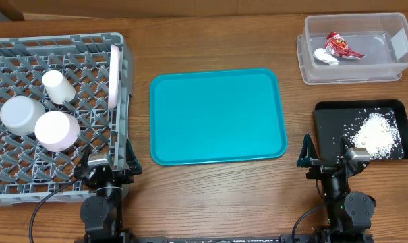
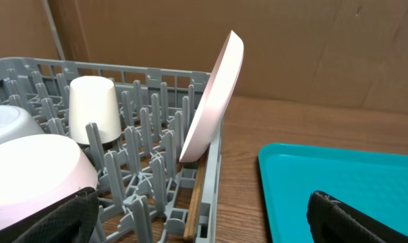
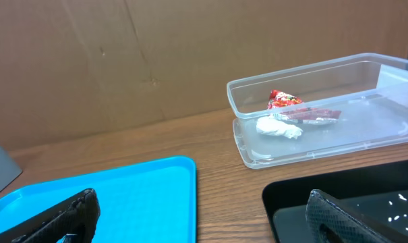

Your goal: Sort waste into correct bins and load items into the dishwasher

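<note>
Both spread wide and empty, the left gripper [image 1: 106,164] sits beside the dish rack [image 1: 126,101], the right gripper [image 1: 330,162] beside the black tray [image 1: 328,118], teal tray [image 1: 217,118] bare between.

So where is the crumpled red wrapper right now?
Overhead, the wrapper lies inside the clear plastic rectangular tub at the far right, beside the crumpled white tissue wad, beyond the shallow black tray.

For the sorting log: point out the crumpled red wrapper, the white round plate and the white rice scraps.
Crumpled red wrapper [image 1: 340,46]: overhead view, its middle.
White round plate [image 2: 214,101]: left wrist view, middle of visible face.
White rice scraps [image 1: 379,133]: overhead view, centre of the heap.
</note>
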